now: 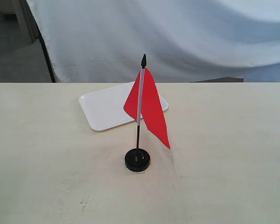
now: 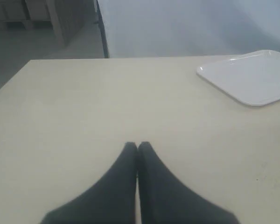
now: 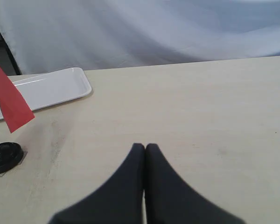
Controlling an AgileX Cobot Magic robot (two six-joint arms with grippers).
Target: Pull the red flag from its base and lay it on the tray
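Observation:
The red flag (image 1: 149, 105) stands upright in the round black base (image 1: 137, 160) at the middle of the table, its black tip pointing up. Behind it lies the white tray (image 1: 102, 108), nothing on it. Neither arm shows in the exterior view. In the left wrist view my left gripper (image 2: 137, 145) is shut on nothing above bare table, with the tray (image 2: 252, 79) off to one side. In the right wrist view my right gripper (image 3: 145, 146) is shut and holds nothing; the flag's cloth (image 3: 8, 100), the base (image 3: 3, 157) and the tray (image 3: 51, 87) sit well away from it.
The pale wooden table (image 1: 224, 140) ends at a far edge in front of a white cloth backdrop (image 1: 186, 37). A black pole (image 1: 46, 51) stands beyond the far left edge.

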